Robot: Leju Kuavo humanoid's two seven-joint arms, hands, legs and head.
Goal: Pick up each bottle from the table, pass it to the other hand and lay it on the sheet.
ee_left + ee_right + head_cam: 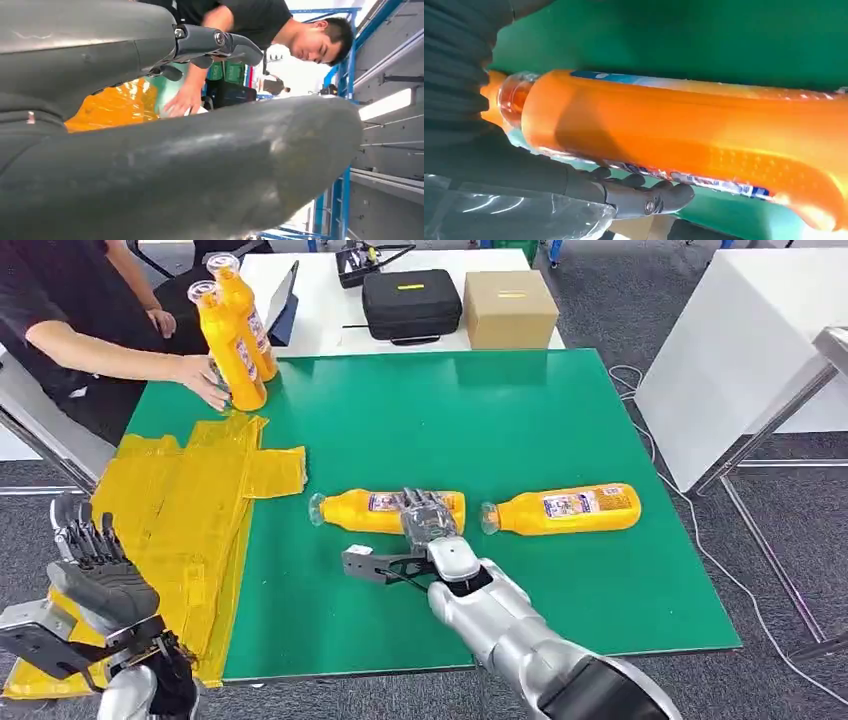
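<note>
Right hand at a lying bottle on the green table, left hand waiting over the yellow sheet.

The right hand point(428, 512) is lying across the nearer bottle point(375, 511), which is resting on its side near the middle of the green table point(560, 410); its fingers point(644, 192) are spread open against the bottle's side, though whether they are truly gripping it cannot be told. A second bottle point(565, 510) is lying just beside it, toward the right edge. The left hand point(95, 565) is hovering with fingers apart, holding nothing, over the yellow sheet point(190, 490) at the near-left corner. At the far-left corner a person's hand point(205, 375) is touching two standing bottles point(235, 330).
</note>
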